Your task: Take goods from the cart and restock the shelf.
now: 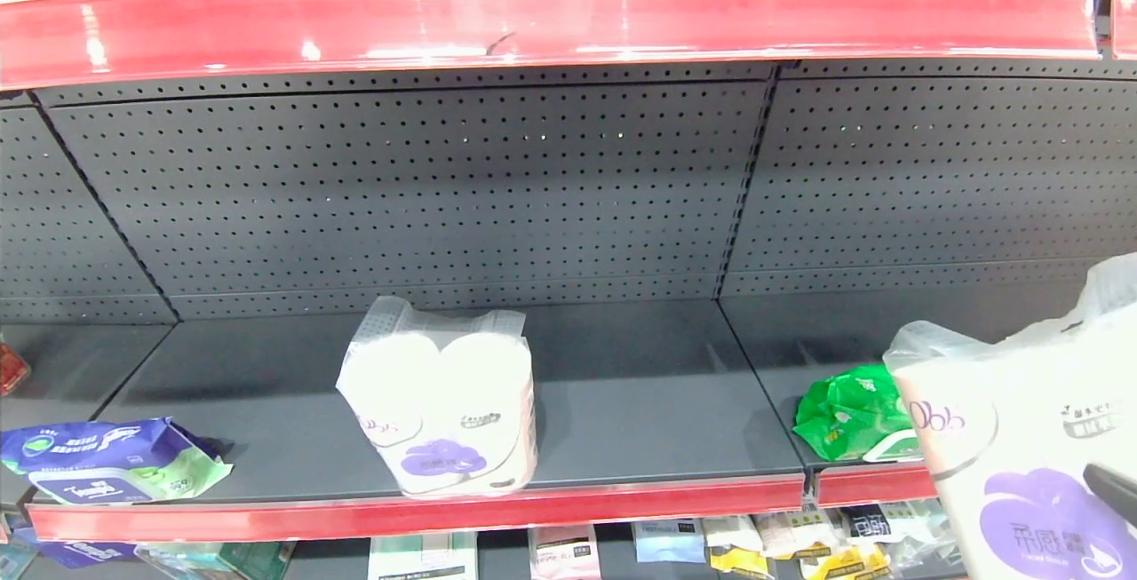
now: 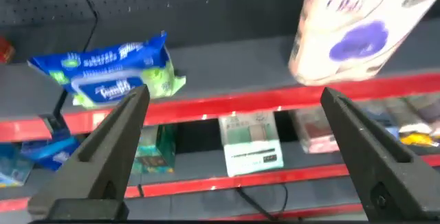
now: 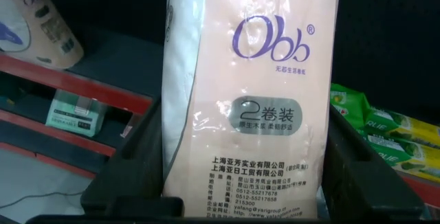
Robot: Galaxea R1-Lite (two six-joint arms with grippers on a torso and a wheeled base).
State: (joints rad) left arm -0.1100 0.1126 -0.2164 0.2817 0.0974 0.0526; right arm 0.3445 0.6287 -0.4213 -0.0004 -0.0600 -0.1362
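Right jaws clamped on a toilet roll pack [image 3: 251, 80], upright between them. Just past them we see a green packet [image 3: 385, 124] on the shelf [image 1: 640, 402]. Left jaws apart, empty; beyond them a second roll pack [image 2: 350, 31] and a blue wet-wipes pack [image 2: 113, 73].

Shelf board [image 1: 640, 402] and perforated back panel [image 1: 400, 198]: dark grey metal, matt and smooth. Edge strips [image 1: 533, 20]: red plastic, glossy, with bright reflections. Roll pack on the shelf [image 1: 444, 402] and held roll pack [image 3: 254, 100]: white paper rolls under thin, shiny, wrinkled plastic film. Blue wipes pack [image 1: 107, 460] and green pack [image 1: 848, 416]: glossy, crinkled plastic wrap. Fingers [image 3: 137, 169] of the right gripper [image 3: 249, 110]: matt black plastic, smooth.
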